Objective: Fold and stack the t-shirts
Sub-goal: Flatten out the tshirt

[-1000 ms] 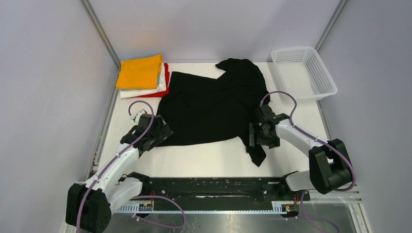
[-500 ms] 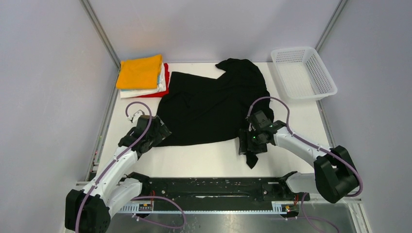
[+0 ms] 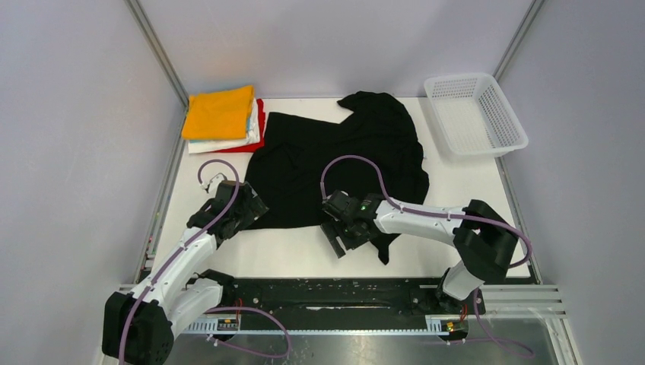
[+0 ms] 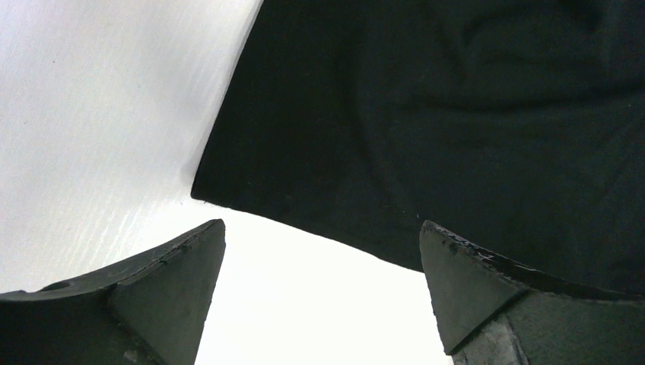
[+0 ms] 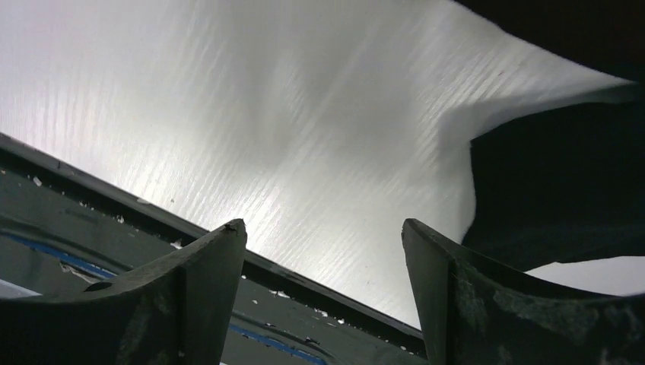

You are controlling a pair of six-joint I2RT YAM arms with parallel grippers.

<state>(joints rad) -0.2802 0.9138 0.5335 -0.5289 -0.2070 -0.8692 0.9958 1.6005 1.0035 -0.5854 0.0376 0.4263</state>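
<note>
A large plain black t-shirt lies spread out in the middle of the table. A stack of folded t-shirts stands at the back left: orange-yellow on top, then light blue, white and red. My left gripper is open and empty at the black shirt's near left corner; in the left wrist view the shirt's hem lies just beyond the fingertips. My right gripper is open and empty over bare table by the near hem. The right wrist view shows black cloth to its right.
A white plastic mesh basket stands at the back right. A black rail runs along the table's near edge and shows in the right wrist view. A flap of the black shirt hangs toward the near edge.
My right arm has swung left along the shirt's near hem, from the right side to the middle, and now holds nothing. The near right flap has shifted left. My left arm has barely moved.
</note>
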